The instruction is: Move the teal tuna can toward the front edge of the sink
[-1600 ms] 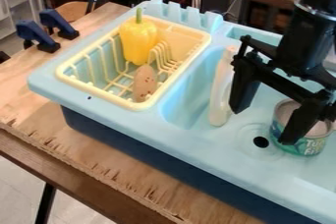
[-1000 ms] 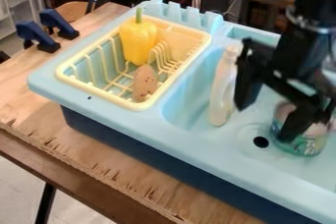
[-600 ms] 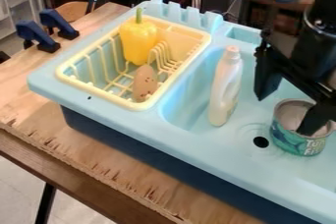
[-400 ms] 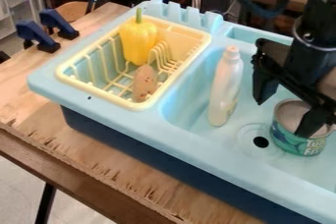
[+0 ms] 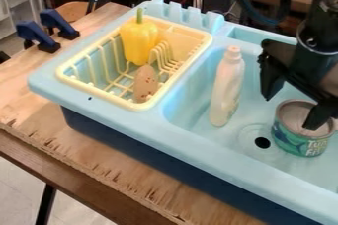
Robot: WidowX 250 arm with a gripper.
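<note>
Can (image 5: 298, 142) stands at the parted jaws, one tip over its top.

Slanting view down on sink (image 5: 182, 141)

Pale lettering (image 5: 316, 147) marks the side of the teal can (image 5: 288, 139).

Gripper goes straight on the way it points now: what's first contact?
Probably the can: one jaw of the open gripper shows over its mouth, the other between can and bottle. Depth is unclear here.
</note>
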